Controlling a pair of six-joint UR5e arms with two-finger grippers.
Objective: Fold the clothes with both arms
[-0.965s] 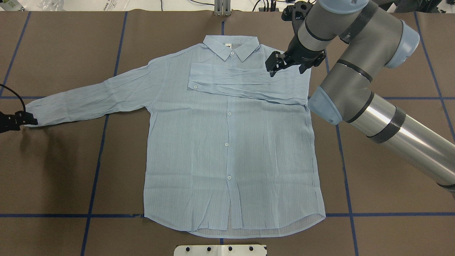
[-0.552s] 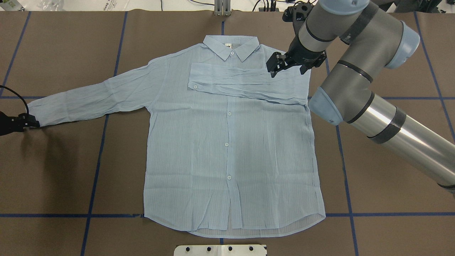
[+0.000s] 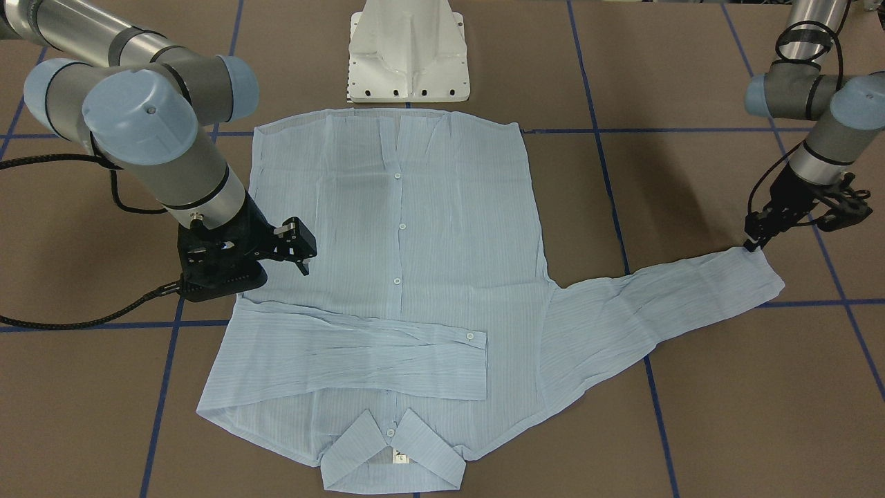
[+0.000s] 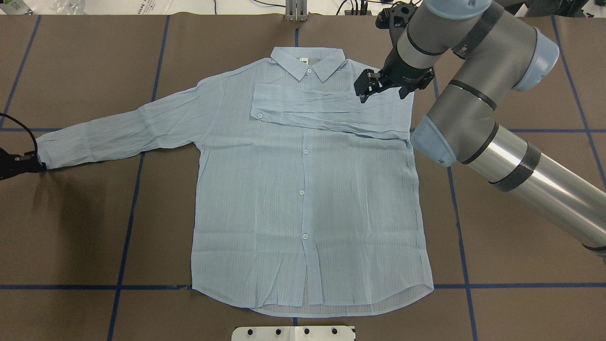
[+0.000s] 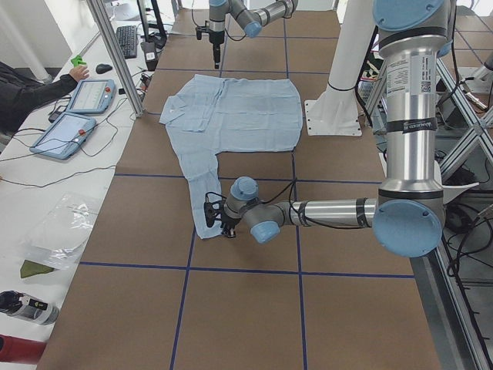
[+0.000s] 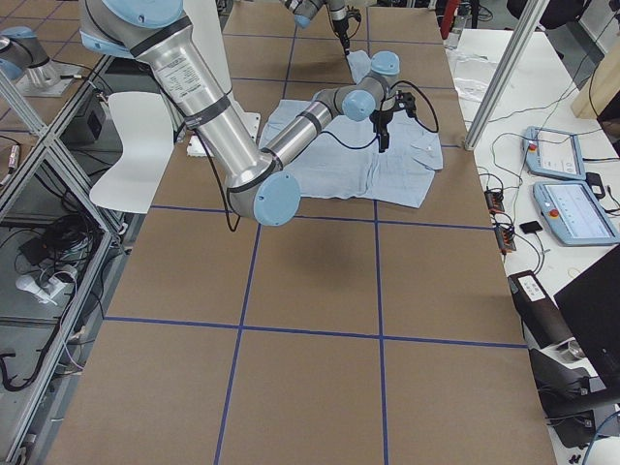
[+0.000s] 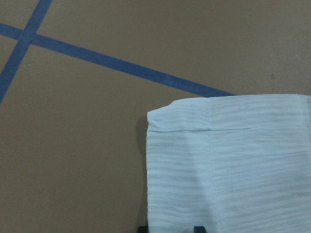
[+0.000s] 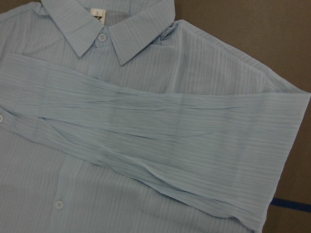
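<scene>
brown table (image 4: pixel 71 227), blue shirt (image 4: pixel 265 189) spread flat

A single number on the collar label.
The small white neck label (image 8: pixel 96 13), sewn inside the collar (image 8: pixel 73 29) of the thin, light blue, finely striped button-up shirt (image 8: pixel 146 160), bears a dark "3" with a small dark mark under it. It lies near the right tool (image 4: pixel 381 94), on the side toward the shirt's middle. Print on the white sticker (image 5: pixel 420 77) of the near silver-grey tubular left arm (image 5: pixel 408 131) is too small to read.
</scene>
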